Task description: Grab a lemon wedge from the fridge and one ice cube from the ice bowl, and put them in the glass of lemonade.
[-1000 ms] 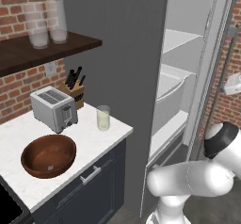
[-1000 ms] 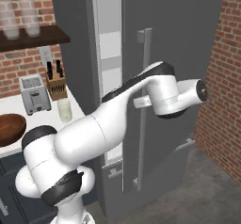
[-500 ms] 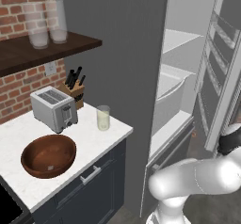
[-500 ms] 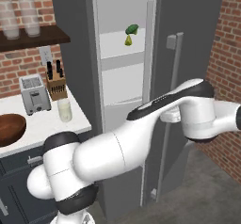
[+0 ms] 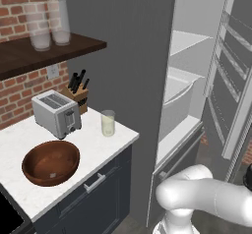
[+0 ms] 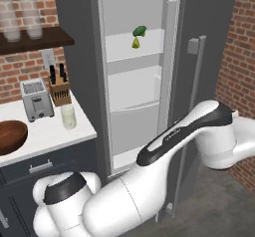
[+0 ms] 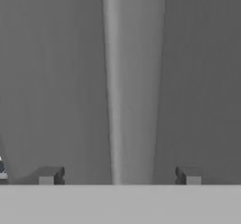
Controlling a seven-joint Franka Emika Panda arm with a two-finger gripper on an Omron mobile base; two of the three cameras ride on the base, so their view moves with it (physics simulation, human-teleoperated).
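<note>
Now claw (image 7: 118,175) wide, empty.

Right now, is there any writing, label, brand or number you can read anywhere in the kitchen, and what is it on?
None: no readable text on anything.
The fridge, toaster, glass of lemonade, ice bowl and shelf jars are all plain.
A faint dark marking on the robot's forearm is too small to read.

bowl (image 5: 50,162) before toaster (image 5: 56,113), glass (image 5: 108,123) right of toaster
</note>
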